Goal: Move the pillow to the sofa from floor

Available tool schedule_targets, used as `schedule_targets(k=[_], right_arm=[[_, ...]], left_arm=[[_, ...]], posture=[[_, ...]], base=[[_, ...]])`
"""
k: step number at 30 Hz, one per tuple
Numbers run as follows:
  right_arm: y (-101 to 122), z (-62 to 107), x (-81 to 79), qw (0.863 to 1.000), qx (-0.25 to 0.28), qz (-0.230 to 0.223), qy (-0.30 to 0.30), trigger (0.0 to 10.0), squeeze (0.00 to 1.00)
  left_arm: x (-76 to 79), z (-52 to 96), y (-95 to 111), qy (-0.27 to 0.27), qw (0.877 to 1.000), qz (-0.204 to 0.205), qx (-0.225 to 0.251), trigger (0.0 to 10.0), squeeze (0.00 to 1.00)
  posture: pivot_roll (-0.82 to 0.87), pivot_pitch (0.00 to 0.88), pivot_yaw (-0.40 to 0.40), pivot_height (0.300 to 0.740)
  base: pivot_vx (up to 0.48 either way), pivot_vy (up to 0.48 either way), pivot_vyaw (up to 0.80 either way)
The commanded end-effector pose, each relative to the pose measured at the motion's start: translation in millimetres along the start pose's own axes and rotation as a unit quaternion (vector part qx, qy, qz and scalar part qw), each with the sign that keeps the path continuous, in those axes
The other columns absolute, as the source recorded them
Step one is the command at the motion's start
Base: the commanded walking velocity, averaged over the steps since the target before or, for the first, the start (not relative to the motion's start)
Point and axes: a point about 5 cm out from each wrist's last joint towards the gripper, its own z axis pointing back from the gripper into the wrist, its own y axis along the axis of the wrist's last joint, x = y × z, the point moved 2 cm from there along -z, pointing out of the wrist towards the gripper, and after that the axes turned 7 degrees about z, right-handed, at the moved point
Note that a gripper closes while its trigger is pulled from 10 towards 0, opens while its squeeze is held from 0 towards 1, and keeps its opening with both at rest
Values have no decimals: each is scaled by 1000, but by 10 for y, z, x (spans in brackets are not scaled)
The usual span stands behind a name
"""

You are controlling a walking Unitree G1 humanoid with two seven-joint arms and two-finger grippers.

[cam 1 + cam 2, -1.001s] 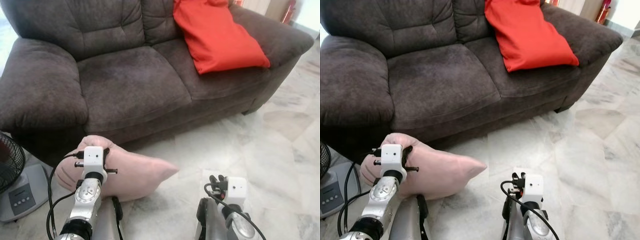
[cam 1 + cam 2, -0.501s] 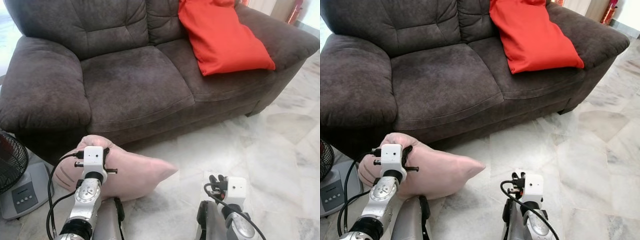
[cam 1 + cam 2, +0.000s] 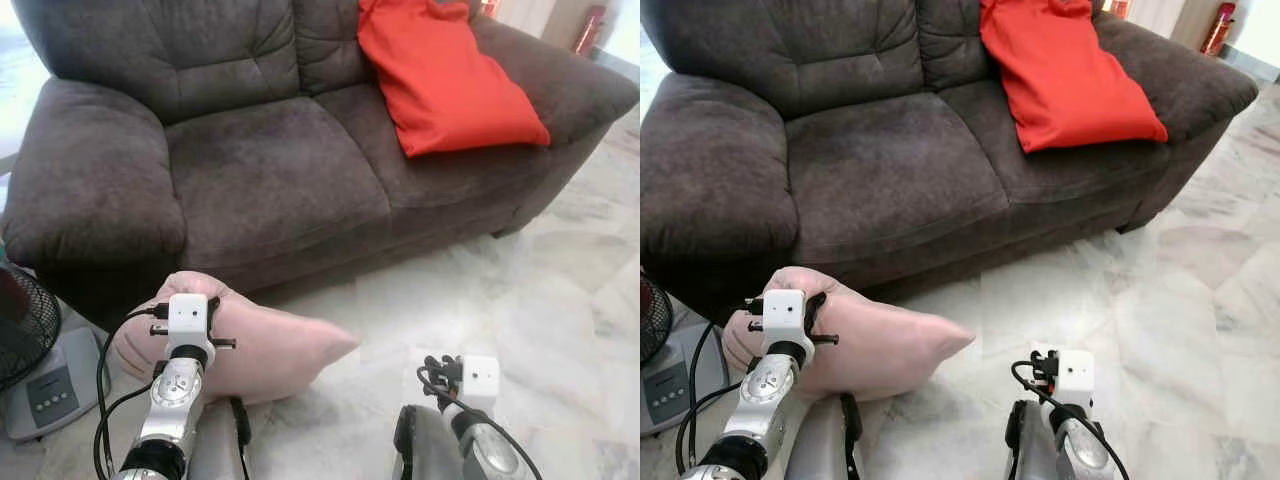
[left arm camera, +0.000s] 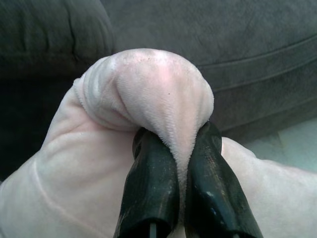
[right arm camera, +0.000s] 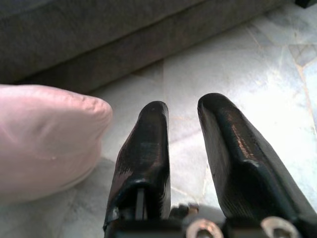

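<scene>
Nothing much has shifted: the left gripper point(image 4: 181, 163) still pinches a fold of the pink pillow point(image 3: 270, 345), held up off the floor before the sofa point(image 3: 260, 170). Right gripper point(image 5: 185, 148) hangs parted. No legible writing.

Place: a home living room is showing here.
Seating: a dark brown plush sofa point(image 3: 270, 150) is standing against the back, with a red cushion point(image 3: 445, 75) lying on its right seat.
Floor: pale marble-patterned tiles point(image 3: 540, 310) are running under the sofa.
Appliance: a floor fan point(image 3: 35, 350) is standing at the left edge.
</scene>
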Motion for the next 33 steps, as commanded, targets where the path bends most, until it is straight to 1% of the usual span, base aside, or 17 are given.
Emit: schedule_targets(k=[1, 4, 7, 14, 20, 22, 23, 26, 33], right_arm=[[-1, 10, 14, 1000, 4, -6, -5, 10000, 0], [27, -2, 8, 1000, 17, -8, -2, 10000, 0], [73, -4, -6, 999, 36, -6, 0, 10000, 0], [101, -15, -60, 999, 43, -6, 6, 10000, 0], [95, -14, -62, 999, 44, -9, 7, 10000, 0], [91, -13, -61, 999, 43, -9, 7, 10000, 0], [90, -12, -58, 999, 42, -10, 6, 10000, 0], [97, -14, -67, 999, 44, -9, 6, 10000, 0], [136, -23, -117, 998, 54, -10, 8, 10000, 0]], left_arm=[[19, -63, 232, -6, 999, 1, 50, 10000, 0], [10, -58, 227, -5, 999, 0, 50, 10000, 0], [3, -57, 229, -5, 999, 0, 50, 10000, 0], [-20, -56, 233, -3, 999, -2, 50, 10000, 0], [-15, -55, 235, -4, 999, -2, 50, 10000, 0], [-6, -55, 237, -5, 999, -2, 50, 10000, 0], [-4, -56, 239, -6, 999, -2, 50, 10000, 0], [-2, -56, 242, -7, 999, -2, 50, 10000, 0], [4, -61, 275, -10, 998, -3, 55, 10000, 0]], posture=[[47, 23, 0, 581], [49, 28, 0, 581], [50, 31, 0, 595], [54, 36, 3, 650], [54, 37, 5, 685], [53, 38, 6, 700], [52, 38, 7, 715], [53, 39, 7, 735], [57, 40, 8, 740]], base=[[0, 0, 0], [0, 0, 0], [0, 0, 0], [0, 0, 0], [0, 0, 0], [0, 0, 0], [0, 0, 0], [0, 0, 0], [0, 0, 0]])
